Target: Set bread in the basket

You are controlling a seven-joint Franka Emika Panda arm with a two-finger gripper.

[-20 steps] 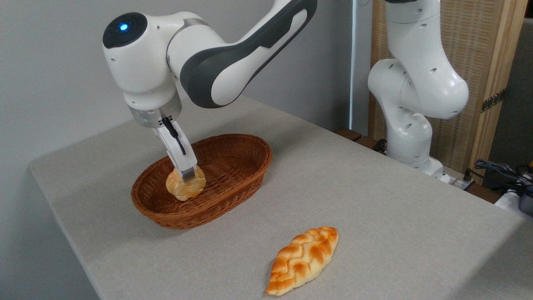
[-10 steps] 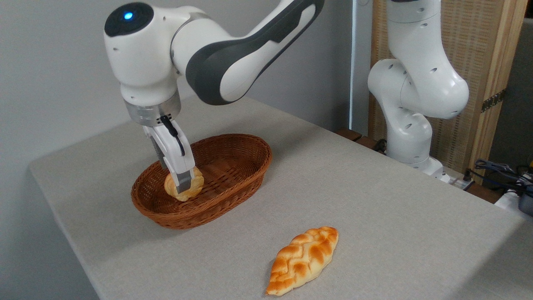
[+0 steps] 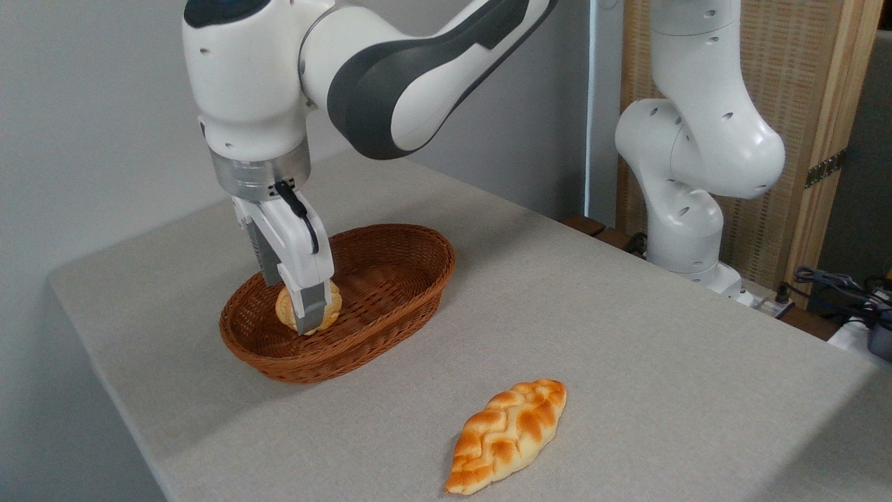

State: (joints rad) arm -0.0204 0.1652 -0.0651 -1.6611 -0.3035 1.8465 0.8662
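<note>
The bread [image 3: 284, 312], a small round golden bun, is inside the left half of the brown wicker basket [image 3: 390, 328], resting on its floor. My gripper [image 3: 300, 315] points down into the basket and is open at the bread. The near white finger [image 3: 310, 300] covers the bun's middle, so only its left and right edges show. The far finger shows to the left of the near one.
A braided pointed-oval loaf [image 3: 507, 436] lies on the grey table near the front edge, right of the basket. The arm's white base column [image 3: 686, 139] stands at the back right, with cables [image 3: 836, 282] beyond it. The table's left edge runs close to the basket.
The wrist has risen and turned more upright. The finger now reaches down across the bun's front, and the bun has stayed in about the same place inside the basket.
</note>
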